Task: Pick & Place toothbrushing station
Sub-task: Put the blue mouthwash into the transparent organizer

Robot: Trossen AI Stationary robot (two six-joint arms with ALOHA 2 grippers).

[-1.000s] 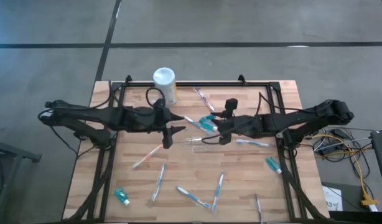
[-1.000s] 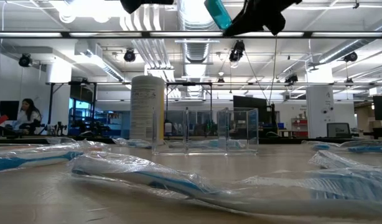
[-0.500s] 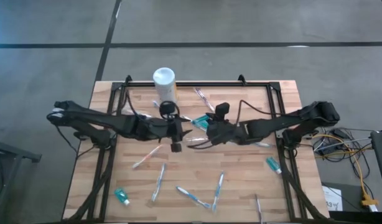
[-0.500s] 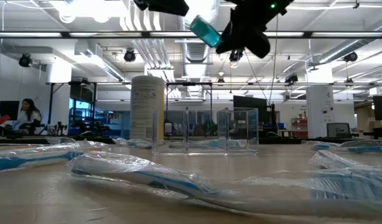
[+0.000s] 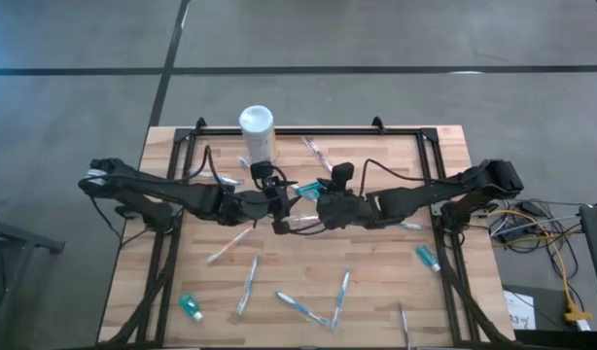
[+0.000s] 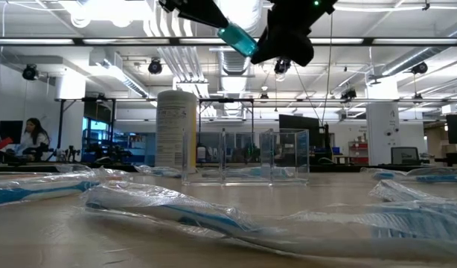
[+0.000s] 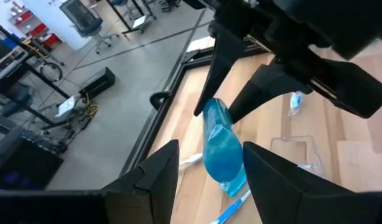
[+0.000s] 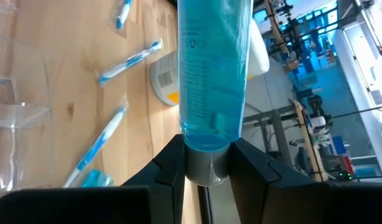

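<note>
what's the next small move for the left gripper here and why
Probably closing the left gripper on the blue tube. The right gripper grips the tube by its cap end above the table, and the left fingers are open on either side of its other end, not yet touching. It looks like a handover, above the clear holder.

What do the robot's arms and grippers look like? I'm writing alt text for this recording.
Both arms are dark, nearly black, slim and jointed, with thin black cables looping along them. The left gripper and the right gripper each end in two dark, flat, tapering fingers. A small black camera block sits on each wrist. A green light glows on one arm in the low view. No visible markings.
</note>
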